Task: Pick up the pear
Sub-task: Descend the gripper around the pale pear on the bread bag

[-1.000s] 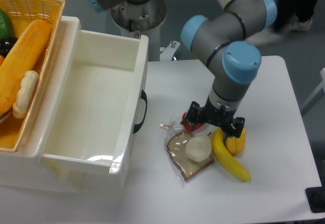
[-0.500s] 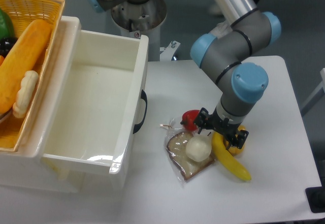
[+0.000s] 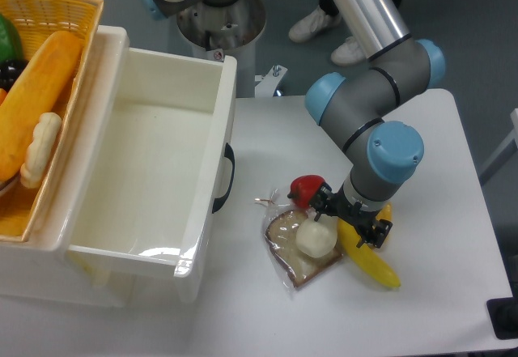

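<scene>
Pear (image 3: 316, 237) sits on the bread (image 3: 298, 253), between apple (image 3: 305, 189) and banana (image 3: 367, 255). Our gripper (image 3: 349, 220) hovers just beside it; it is wide open. We judge approach underway; next, centre and descend.

Red fruit (image 3: 305, 188), banana (image 3: 369, 261), bread slice (image 3: 288, 242), white bin (image 3: 154, 171), basket (image 3: 48, 9).

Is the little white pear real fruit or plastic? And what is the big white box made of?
The small pale glossy pear looks like plastic: smooth, even colour, a soft shine, though I cannot be sure. The big white open box looks like hard plastic too, with thick rounded shiny walls.
</scene>
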